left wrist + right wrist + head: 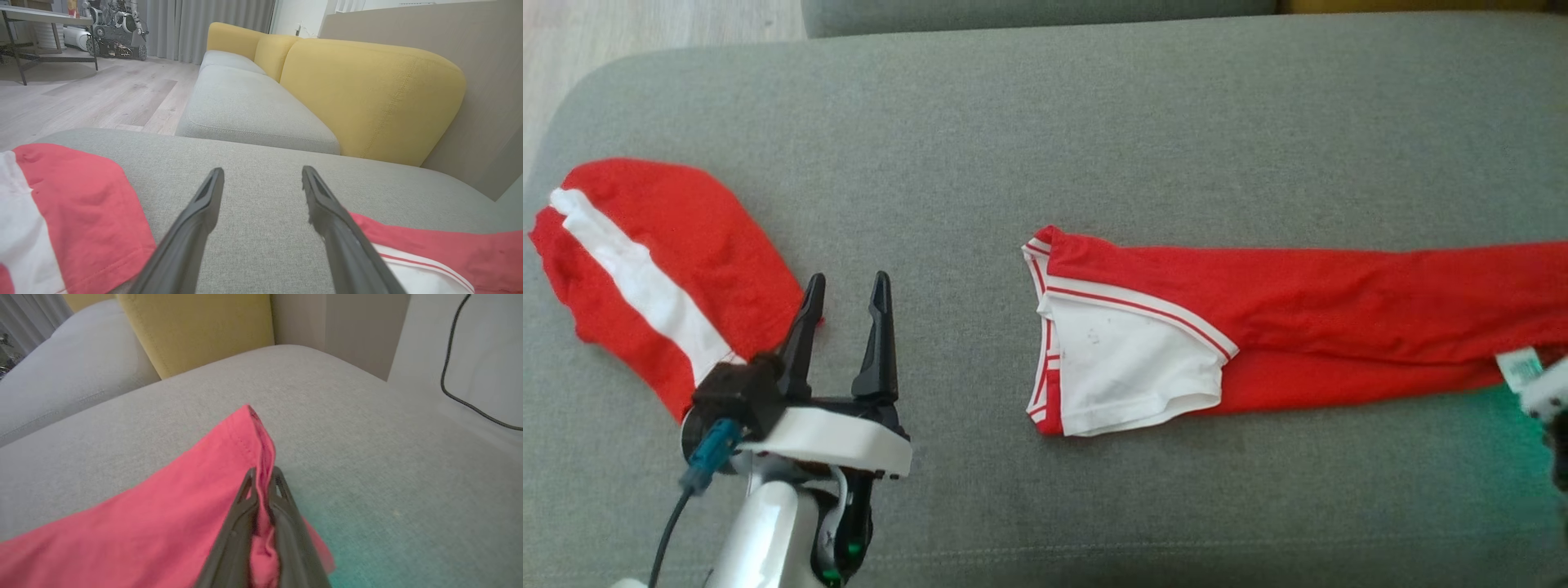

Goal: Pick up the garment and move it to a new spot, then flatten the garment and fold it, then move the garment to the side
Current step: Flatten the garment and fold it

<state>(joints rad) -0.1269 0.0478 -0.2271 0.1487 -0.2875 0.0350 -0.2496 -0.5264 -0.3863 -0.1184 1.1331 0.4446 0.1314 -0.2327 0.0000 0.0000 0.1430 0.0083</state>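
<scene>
1. Garment [1298,310]: red with a white neck panel. It lies flat on the grey cushion [1094,122], long axis parallel to the front edge, running from the middle to the right edge.
2. Right gripper [263,473]: clamped tight on the garment's red hem at the right-edge end, so it is the nearer arm.
3. Left gripper [849,282]: fingers spread wide, empty; the collar end lies to its right, apart.
4. Second red-and-white piece [645,261]: by the left edge; whether it is a separate garment is unclear.
5. Cut off: the garment's right end in the head view.
</scene>
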